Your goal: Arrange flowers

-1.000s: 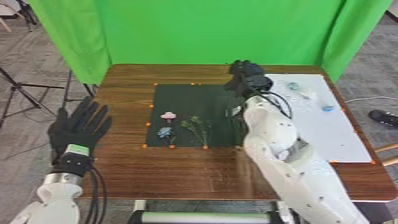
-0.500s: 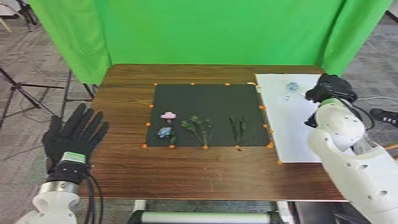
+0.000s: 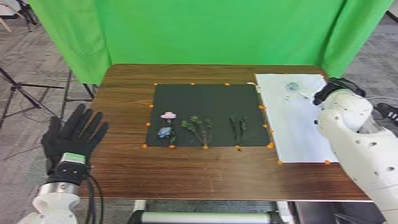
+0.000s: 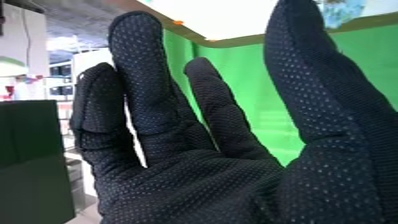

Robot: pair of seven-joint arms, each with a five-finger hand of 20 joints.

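Flowers [image 3: 169, 115] on dark mat [image 3: 209, 100], green curtain [image 3: 213, 35] behind

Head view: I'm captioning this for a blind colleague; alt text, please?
Robot's right hand at the right edge of a white sheet; on a dark mat, a pink flower, a blue flower and green sprigs. Left hand open at left.

Table [image 3: 178, 184], near edge: broad strip, passable for me.
Mat [image 3: 204, 93], far half: open lane.
Mat, near half: pink flower [image 3: 169, 115], blue flower [image 3: 165, 132], green stems [image 3: 203, 131] obstruct me.
Sheet [image 3: 302, 132], far end: pale-blue piece [image 3: 292, 86].
Beyond far edge: green curtain [image 3: 213, 32].
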